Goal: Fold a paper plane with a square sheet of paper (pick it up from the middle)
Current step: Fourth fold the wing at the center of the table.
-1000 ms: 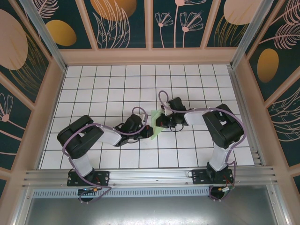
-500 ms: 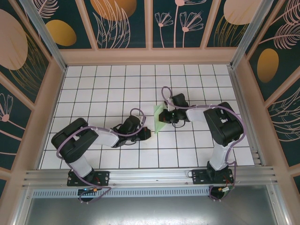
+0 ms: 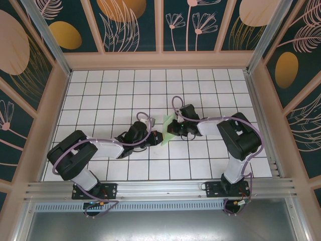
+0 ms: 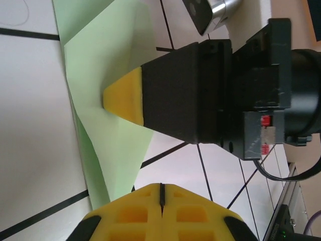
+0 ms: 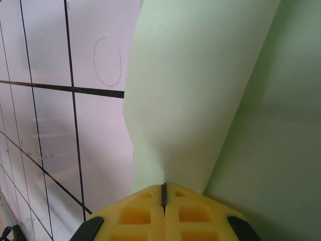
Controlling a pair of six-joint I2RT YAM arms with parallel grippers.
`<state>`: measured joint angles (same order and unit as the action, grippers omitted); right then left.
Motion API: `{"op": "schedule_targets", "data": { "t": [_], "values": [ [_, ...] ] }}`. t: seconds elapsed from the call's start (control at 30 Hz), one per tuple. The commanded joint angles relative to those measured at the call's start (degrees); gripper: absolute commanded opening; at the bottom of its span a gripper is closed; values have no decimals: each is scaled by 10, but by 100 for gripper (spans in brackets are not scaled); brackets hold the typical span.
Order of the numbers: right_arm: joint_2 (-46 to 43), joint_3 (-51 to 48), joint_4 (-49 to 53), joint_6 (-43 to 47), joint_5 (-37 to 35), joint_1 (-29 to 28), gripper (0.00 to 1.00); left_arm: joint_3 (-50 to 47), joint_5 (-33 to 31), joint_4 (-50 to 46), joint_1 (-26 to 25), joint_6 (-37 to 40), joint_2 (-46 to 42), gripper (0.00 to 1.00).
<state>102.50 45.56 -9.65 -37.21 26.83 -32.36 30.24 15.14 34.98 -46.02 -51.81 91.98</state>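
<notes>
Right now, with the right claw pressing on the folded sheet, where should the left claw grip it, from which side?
Probably the narrow corner of the folded sheet nearest the left claw, coming in low from that side. Its edge there looks lifted off the tiles, leaving finger room, while the right claw pins the middle.

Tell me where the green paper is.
Mid-table in the top view: the green paper lies between the left fingers and the right fingers.
</notes>
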Motion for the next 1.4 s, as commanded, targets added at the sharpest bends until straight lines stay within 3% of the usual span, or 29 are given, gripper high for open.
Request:
{"op": "schedule_targets", "data": {
  "t": [0.0,0.43,1.37],
  "values": [
    [-8,-14,19,-28,-11,-9,3,18,16,21,3,-8,23,6],
    [-1,-11,20,-41,-3,-20,3,73,11,-20,3,-3,96,3],
    [-3,6,31,-16,-5,-15,2,66,-26,-117,2,-20,120,0]
  ]
}}
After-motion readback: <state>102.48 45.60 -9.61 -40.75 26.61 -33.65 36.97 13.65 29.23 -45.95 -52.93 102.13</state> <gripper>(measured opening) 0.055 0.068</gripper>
